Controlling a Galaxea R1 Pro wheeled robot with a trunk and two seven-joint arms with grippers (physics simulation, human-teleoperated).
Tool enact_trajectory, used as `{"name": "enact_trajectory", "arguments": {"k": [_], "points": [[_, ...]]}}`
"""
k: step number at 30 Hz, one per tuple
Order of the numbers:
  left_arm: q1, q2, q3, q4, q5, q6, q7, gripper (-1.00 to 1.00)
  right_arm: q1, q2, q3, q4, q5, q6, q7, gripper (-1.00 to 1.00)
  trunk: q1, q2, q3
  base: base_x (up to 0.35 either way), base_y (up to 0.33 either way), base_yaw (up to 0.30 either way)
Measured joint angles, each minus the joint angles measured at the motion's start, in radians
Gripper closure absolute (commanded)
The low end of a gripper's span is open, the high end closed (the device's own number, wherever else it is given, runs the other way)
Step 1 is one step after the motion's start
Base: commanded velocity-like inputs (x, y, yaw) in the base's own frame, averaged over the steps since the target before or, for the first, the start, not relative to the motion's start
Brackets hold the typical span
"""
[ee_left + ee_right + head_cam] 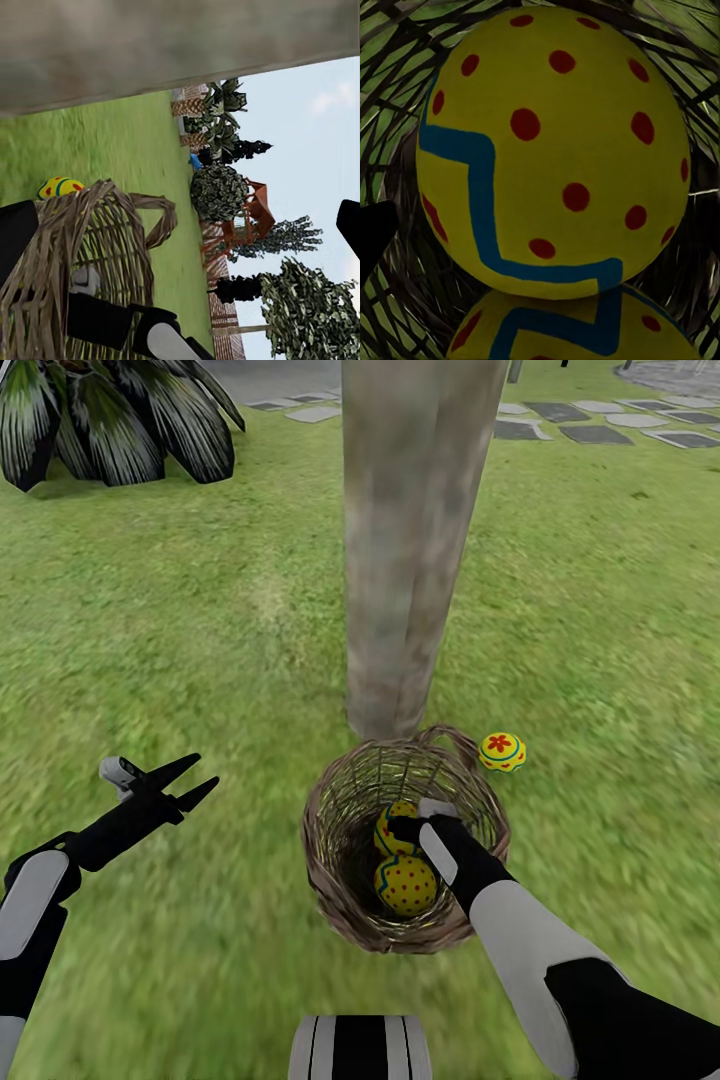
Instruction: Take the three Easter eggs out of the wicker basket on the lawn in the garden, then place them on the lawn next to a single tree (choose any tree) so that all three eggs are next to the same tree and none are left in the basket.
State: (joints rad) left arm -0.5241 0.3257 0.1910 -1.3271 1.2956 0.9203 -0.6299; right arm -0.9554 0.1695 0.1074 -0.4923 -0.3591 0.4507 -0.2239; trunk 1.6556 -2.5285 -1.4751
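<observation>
A green lawn [200, 640] carries a thick tree trunk [410, 540], with the wicker basket [335, 860] touching its foot. Two eggs [405, 883] lie in the basket; a third egg [502, 751] sits on grass just beside the handle. The right gripper [412, 822] reaches inside, jaw state hidden. The left gripper [185, 780] hovers with jaws apart.

Either side of the wicker basket [405, 850], your robot is showing two-tone arms: glossy white shells over black joints and black upper sleeves. Left of the basket, your left gripper [192, 780] is wearing two slim, pointed black fingers behind a small light-grey block at the wrist. At the basket, your right gripper [405, 825] is showing black with a pale grey wrist piece. Below the basket, your trunk [360, 1047] is displaying white and black vertical stripes.
</observation>
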Motion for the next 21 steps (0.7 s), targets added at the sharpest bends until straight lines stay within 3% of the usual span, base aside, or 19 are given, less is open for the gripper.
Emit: {"name": "enact_trajectory", "arguments": {"k": [8, 21], "points": [[0.0, 0.0, 0.0, 0.0, -0.001, 0.0, 0.0, -1.0, -0.001, 0.0, 0.0, 0.0, 0.0, 0.0, -0.001, -1.0, 0.002, -0.001, -0.019, 0.0, 0.0, 0.0], [0.0, 0.0, 0.0, 0.0, 0.0, 0.0, 0.0, -1.0, -0.003, 0.0, 0.0, -0.013, 0.0, 0.0, -0.002, -1.0, 0.004, -0.002, -0.031, 0.0, 0.0, 0.0]]}}
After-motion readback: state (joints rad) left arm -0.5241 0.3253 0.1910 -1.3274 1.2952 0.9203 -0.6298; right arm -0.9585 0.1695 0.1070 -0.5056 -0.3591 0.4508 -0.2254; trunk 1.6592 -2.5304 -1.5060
